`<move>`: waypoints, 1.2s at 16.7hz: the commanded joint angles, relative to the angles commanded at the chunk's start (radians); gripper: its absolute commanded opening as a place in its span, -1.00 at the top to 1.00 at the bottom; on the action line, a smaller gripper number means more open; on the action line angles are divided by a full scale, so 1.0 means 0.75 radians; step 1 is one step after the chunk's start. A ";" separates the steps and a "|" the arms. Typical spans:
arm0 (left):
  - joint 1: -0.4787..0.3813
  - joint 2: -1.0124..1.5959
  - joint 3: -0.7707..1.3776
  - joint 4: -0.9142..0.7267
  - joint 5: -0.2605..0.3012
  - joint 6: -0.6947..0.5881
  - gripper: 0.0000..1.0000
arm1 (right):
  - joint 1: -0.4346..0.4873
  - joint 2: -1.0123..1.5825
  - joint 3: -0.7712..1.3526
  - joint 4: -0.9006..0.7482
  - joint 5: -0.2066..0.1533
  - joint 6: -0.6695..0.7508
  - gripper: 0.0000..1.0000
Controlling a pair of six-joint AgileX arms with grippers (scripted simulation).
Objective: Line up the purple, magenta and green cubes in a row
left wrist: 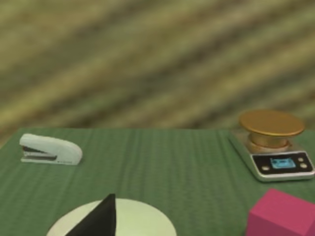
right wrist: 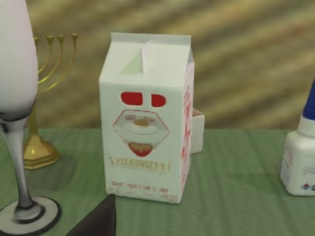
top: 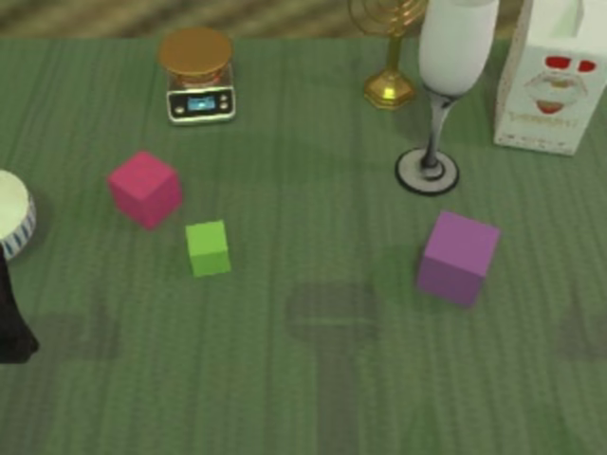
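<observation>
The magenta cube [top: 144, 188] sits on the table's left half, with the smaller lime-green cube [top: 208, 248] just to its right and nearer the front. The light purple cube [top: 459, 257] lies apart on the right half. My left arm [top: 13, 327] is parked at the left edge, and its wrist view shows one dark fingertip [left wrist: 101, 219] over a white bowl, with the magenta cube [left wrist: 283, 215] off to the side. My right arm is out of the top view. One fingertip [right wrist: 98, 221] of its gripper shows in front of a milk carton. Both grippers are open and empty.
A kitchen scale [top: 198, 76], a gold candle holder [top: 387, 57], a wine glass [top: 438, 104] and a milk carton [top: 555, 76] line the back. A white bowl [top: 13, 210] is at the left edge. A stapler [left wrist: 49, 149] and a glue bottle [right wrist: 300, 152] lie farther out.
</observation>
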 joint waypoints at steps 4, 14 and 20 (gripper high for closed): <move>-0.012 0.041 0.040 -0.028 0.002 -0.016 -1.00 | 0.000 0.000 0.000 0.000 0.000 0.000 -1.00; -0.209 1.069 0.906 -0.602 0.000 -0.310 -1.00 | 0.000 0.000 0.000 0.000 0.000 0.000 -1.00; -0.367 1.967 1.562 -1.071 0.000 -0.536 -1.00 | 0.000 0.000 0.000 0.000 0.000 0.000 -1.00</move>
